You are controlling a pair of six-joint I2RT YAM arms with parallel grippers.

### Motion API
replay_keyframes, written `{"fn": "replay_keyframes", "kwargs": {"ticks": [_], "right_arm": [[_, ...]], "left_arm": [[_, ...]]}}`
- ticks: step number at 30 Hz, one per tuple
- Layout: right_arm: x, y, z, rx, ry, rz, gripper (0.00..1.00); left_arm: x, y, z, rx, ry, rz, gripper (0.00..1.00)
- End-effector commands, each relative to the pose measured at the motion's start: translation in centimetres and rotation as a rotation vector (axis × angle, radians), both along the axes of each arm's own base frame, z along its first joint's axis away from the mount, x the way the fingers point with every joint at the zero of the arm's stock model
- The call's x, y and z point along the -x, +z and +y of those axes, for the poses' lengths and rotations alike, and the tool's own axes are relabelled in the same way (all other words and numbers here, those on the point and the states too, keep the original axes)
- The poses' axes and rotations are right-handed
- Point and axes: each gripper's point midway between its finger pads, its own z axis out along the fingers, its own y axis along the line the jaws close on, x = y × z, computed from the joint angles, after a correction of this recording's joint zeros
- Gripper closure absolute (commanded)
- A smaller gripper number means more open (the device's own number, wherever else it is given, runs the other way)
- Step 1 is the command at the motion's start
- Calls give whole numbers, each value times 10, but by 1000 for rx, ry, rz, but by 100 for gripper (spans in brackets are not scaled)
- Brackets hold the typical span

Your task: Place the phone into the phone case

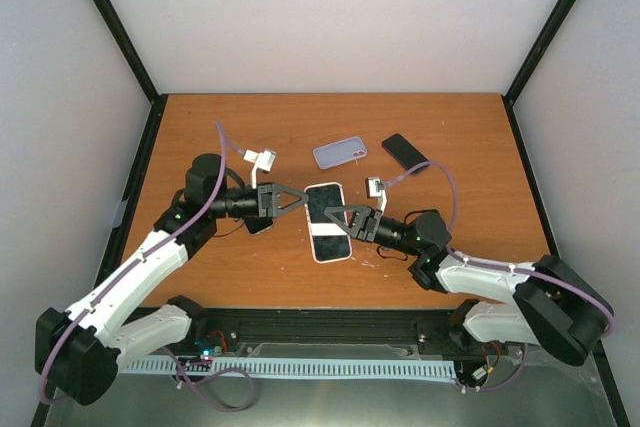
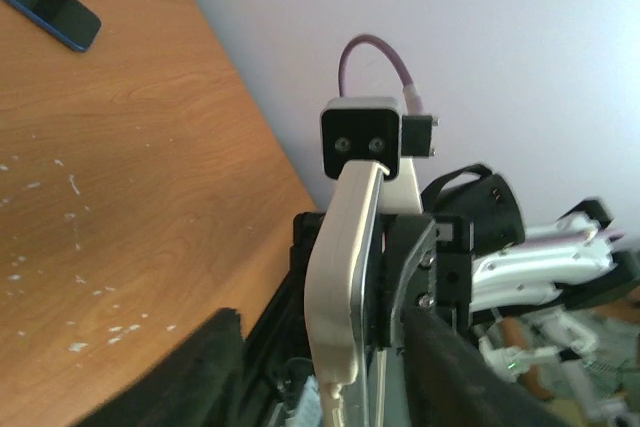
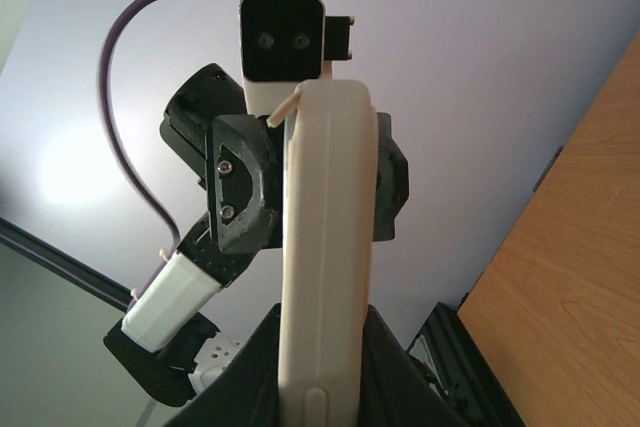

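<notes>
Right claw [image 1: 347, 215], top view: narrow, clamped on the right long side of the white-rimmed, black-faced slab phone [image 1: 328, 225]. Left claw [image 1: 301, 198] meets the same phone at its far-left corner. Phone sits mid-table between the two claws, over the orange-brown wooden table [image 1: 470, 137]; it is lifted off the wood. Pale lilac translucent phone case [image 1: 340, 153] lies flat beyond the phone, apart from it. Black rectangular handset [image 1: 405, 151] lies just right of the case, not touching.

Left wrist view: phone [image 2: 345, 267] seen edge-on, running up the middle of the frame. Own fingers [image 2: 205, 377] blurred at the bottom, one on each side of the phone, with a gap showing on both sides. Left claw is part-open, not pinching. Right claw grips the phone's far end. Black handset [image 2: 50, 9] at top left, blue rim visible.

Right wrist view: phone [image 3: 325, 247] edge-on and upright; own fingers [image 3: 240, 382] pressed against both faces at the bottom. Left claw's black jaw blocks flank the phone's upper part
</notes>
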Motion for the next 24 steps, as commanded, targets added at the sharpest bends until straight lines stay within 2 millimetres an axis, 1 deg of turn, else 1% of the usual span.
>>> {"fn": "replay_keyframes", "kwargs": {"ticks": [1, 4, 10, 11, 12, 13, 14, 16, 17, 19, 20, 22, 24], "right_arm": [[6, 30, -3, -42, -4, -106, 87], [7, 31, -2, -42, 5, -111, 87], [4, 29, 0, -28, -2, -104, 86], [4, 28, 0, -24, -3, -104, 86], [3, 29, 1, -23, -4, -105, 86], [2, 28, 1, -19, -4, -103, 85], [2, 29, 2, -19, -5, -105, 84], [2, 28, 4, -7, -2, -108, 82], [1, 27, 4, 2, -4, -106, 80], [-1, 23, 3, 26, -19, -99, 73], [-3, 23, 2, 37, -37, -101, 70], [-6, 22, -1, 60, -66, -99, 68], [-8, 22, -4, 80, -94, -99, 68]], "left_arm": [[3, 26, 3, 37, -3, -108, 50], [-1, 21, 0, 25, -15, -95, 49], [0, 22, -5, 38, -61, -91, 52], [0, 21, -5, 37, -63, -89, 54], [-1, 19, -6, 34, -65, -82, 57], [-2, 16, -6, 28, -65, -72, 63], [-3, 12, -7, 19, -64, -61, 74], [-7, 5, -8, -2, -58, -43, 91], [-9, 3, -8, -10, -55, -41, 95], [-11, 0, -7, -25, -47, -43, 99], [-12, 0, -7, -34, -38, -49, 100], [-13, -1, -6, -49, -35, -55, 100], [-13, -2, -6, -57, -38, -58, 100]]}}
